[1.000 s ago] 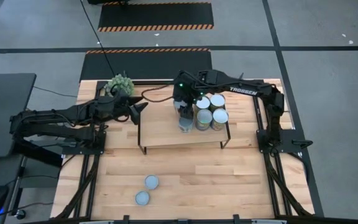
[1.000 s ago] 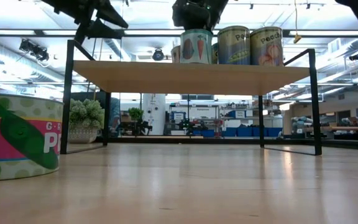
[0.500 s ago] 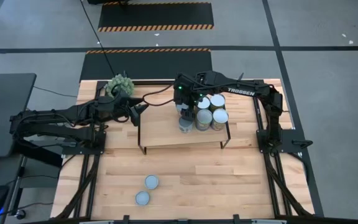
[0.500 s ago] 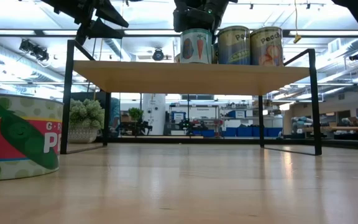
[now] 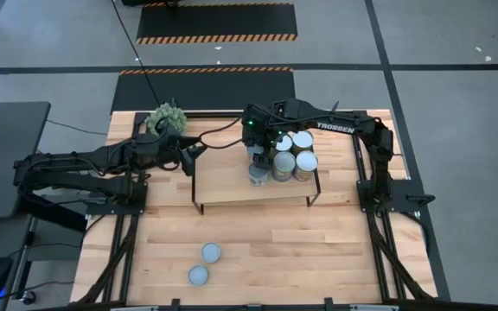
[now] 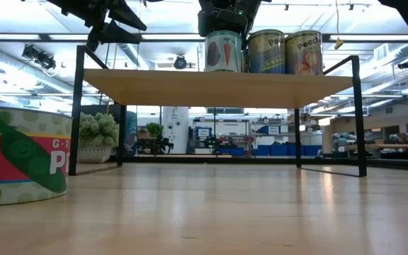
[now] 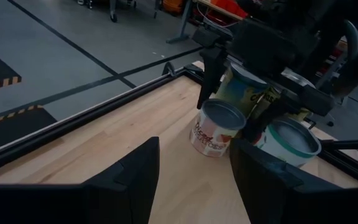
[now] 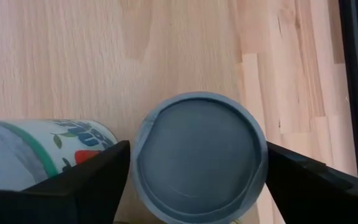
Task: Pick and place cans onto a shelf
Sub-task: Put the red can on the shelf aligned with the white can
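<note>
Right tool (image 5: 258,162) straddling diced tomatoes can (image 6: 223,52) on shelf (image 5: 232,183), fingers apart; left tool (image 5: 199,148) part-open beside shelf.

White lettering "TROSSEN" runs along the right arm (image 5: 335,126) in the high view. In the low view, two cans on the shelf (image 6: 211,87) carry partial words: "Pea" on the middle can (image 6: 266,51) and "Peach" on the can beside it (image 6: 304,52). The big green can (image 6: 21,154) on the counter shows a "G" and a large "P". In the left wrist view, a can on the shelf reads "Diced Tomatoes".
</note>
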